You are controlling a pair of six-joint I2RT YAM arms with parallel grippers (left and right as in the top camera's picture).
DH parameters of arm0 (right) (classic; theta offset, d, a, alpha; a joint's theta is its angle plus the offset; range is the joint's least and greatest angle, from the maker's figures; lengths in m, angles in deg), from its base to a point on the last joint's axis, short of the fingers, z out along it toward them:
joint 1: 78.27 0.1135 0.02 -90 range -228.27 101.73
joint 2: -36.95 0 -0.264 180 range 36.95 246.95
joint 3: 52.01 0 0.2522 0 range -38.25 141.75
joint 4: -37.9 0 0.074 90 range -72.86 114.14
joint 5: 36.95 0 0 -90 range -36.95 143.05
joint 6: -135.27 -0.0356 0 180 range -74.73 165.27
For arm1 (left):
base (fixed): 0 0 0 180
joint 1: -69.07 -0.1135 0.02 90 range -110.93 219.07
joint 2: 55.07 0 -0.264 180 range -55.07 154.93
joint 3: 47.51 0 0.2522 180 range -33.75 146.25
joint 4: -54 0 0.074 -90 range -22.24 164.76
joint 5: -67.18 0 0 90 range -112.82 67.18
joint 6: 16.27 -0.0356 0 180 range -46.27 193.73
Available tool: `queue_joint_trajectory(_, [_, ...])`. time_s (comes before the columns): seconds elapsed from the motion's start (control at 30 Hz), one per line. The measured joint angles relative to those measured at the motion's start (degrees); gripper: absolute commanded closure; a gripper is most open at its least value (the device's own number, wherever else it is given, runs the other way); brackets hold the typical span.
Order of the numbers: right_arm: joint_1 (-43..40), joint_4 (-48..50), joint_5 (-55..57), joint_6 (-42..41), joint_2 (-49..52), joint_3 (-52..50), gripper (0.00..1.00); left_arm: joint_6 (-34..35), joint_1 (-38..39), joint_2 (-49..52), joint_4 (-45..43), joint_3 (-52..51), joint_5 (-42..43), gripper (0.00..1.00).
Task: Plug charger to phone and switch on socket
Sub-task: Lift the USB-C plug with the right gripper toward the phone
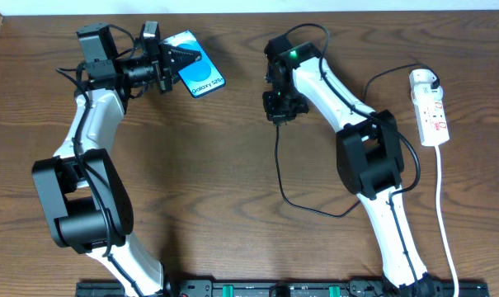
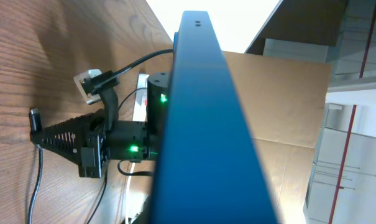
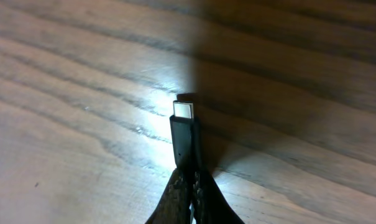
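Observation:
My left gripper is shut on the phone, a slim blue-screened smartphone held off the table at the back left; its edge fills the left wrist view. My right gripper is shut on the charger, a thin black cable, pinching it just behind the plug tip, which points to the back, level and close above the table. In the left wrist view the right gripper holds that tip to the left of the phone. The cable runs to a white adapter in the socket, a white power strip at the right.
The socket's thicker white cord runs down the right side toward the front edge. The black cable loops across the table between my right arm's base and its gripper. A cardboard wall stands at the right side of the table.

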Motion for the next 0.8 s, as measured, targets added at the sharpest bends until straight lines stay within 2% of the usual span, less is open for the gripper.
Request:
queue_joint_trajectory(0.33, [-3.32,3.54,-11.43,8.70,-2.54,-3.10,0.99,0.00,0.00,0.00,0.00,0.00,0.22,0.93])
queue_joint_trajectory(0.67, [-5.27,1.62,-26.77,18.45,-17.57,-3.26,0.99,-0.02,0.00,0.00,0.00,0.00,1.29,0.93])
queue_joint_trajectory(0.8, [-5.20,-0.59,-29.49,20.13,-19.74,-3.23,0.99,-0.33,0.00,0.00,-0.02,0.00,1.66,0.93])
